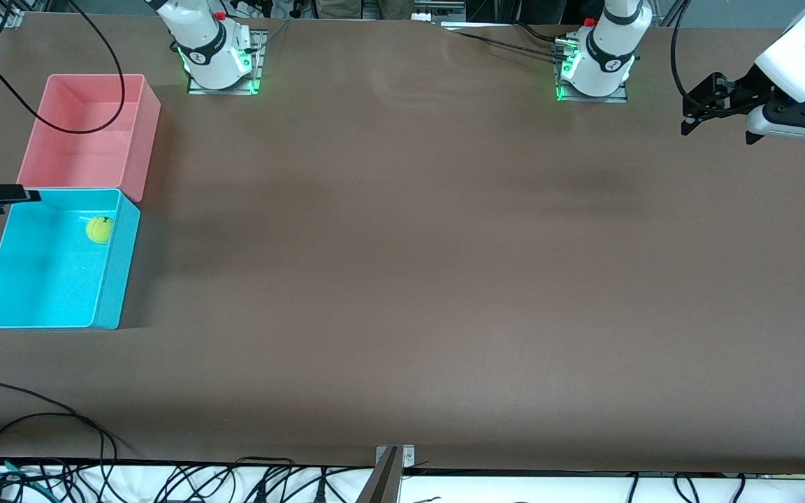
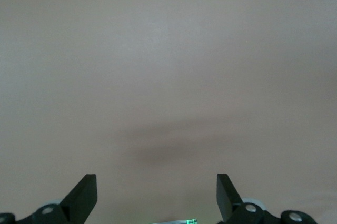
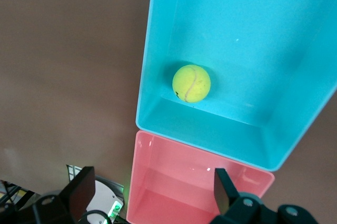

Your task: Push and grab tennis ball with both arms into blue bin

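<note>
With tennis ball (image 1: 99, 229) binned, pink tub (image 1: 91, 133) adjoining

Fuzzy tennis ball (image 3: 191, 83), glossy blue bin (image 3: 158, 50)

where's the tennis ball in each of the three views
Front view: the tennis ball lies in the blue bin, in the corner nearest the pink bin.
Left wrist view: not in it; only bare table shows.
Right wrist view: the ball sits in the blue bin by the wall next to the pink bin.
Shared landmark: where the two bins meet.
</note>
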